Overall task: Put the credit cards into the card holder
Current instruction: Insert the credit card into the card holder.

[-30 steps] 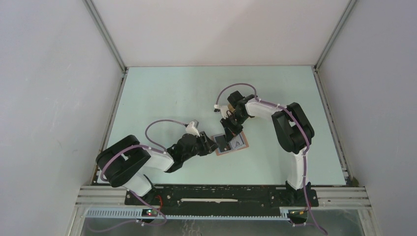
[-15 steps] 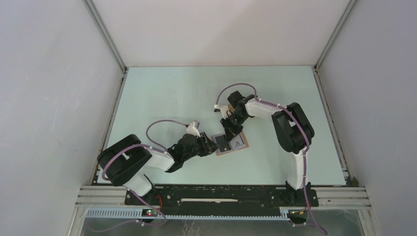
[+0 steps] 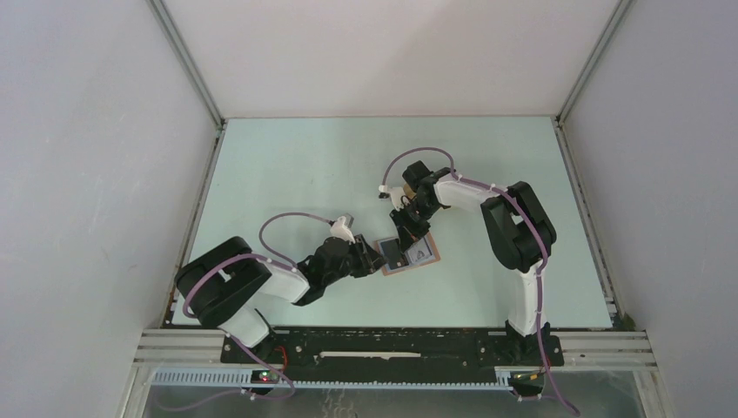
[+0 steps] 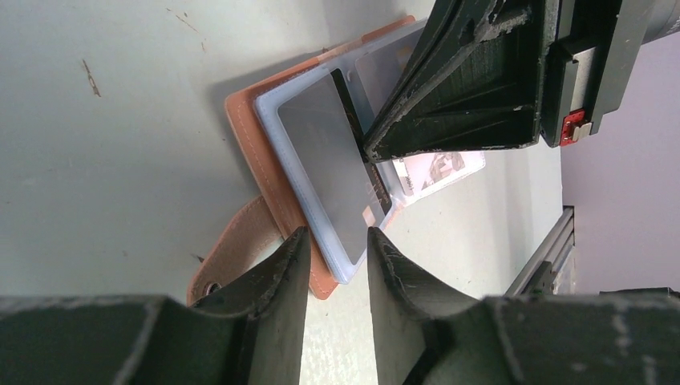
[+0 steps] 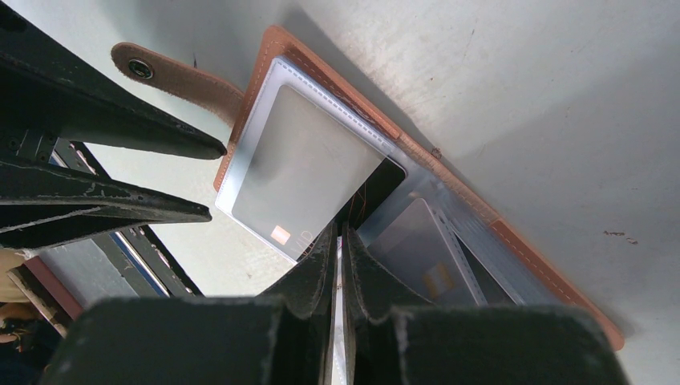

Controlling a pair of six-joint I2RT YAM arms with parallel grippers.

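The card holder (image 3: 411, 254) lies open on the table, reddish-brown leather (image 4: 244, 144) with clear sleeves and a strap tab (image 5: 172, 72). A grey card (image 4: 321, 160) sits in its left sleeve (image 5: 309, 172), and a pale printed card (image 4: 437, 168) lies in the right side. My right gripper (image 5: 338, 228) is shut with its tips down on the holder's middle. My left gripper (image 4: 337, 237) is open, its fingertips on either side of the holder's near corner without pinching it.
The pale green table (image 3: 287, 174) is fenced by white walls on three sides. A metal rail (image 4: 553, 257) runs along the near edge behind my left gripper. The two arms meet closely over the holder (image 3: 392, 248).
My left gripper's jaws have narrowed a little around the holder's corner. The right arm and the card holder have not visibly moved.
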